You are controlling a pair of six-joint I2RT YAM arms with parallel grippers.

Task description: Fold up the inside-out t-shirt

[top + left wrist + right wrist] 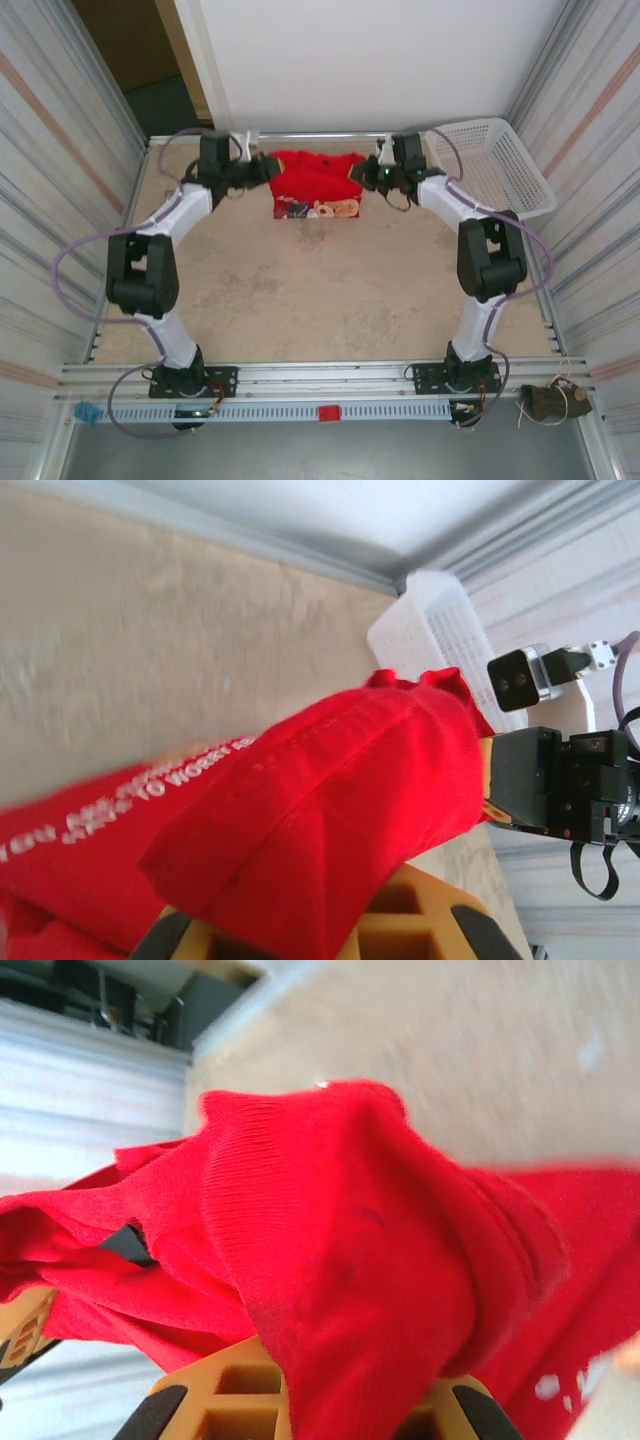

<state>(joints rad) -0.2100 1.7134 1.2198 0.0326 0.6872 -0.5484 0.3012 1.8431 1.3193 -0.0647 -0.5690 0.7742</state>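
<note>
The inside-out t-shirt (318, 182) is bright red and hangs stretched between both grippers at the far end of the table, its pale printed graphic showing along the lower hem. My left gripper (266, 168) is shut on the t-shirt's left edge; in the left wrist view red cloth (330, 810) with white lettering drapes over the yellow fingers (420, 920). At the opposite edge my right gripper (360, 172) is shut on the shirt, and bunched red cloth (360, 1260) covers its yellow fingers (220, 1390).
A white plastic mesh basket (492, 165) stands at the far right corner, close to the right arm. Corrugated walls run along both sides and a metal rail (320, 375) crosses the near edge. The tan table surface (320, 290) stretches in front of the shirt.
</note>
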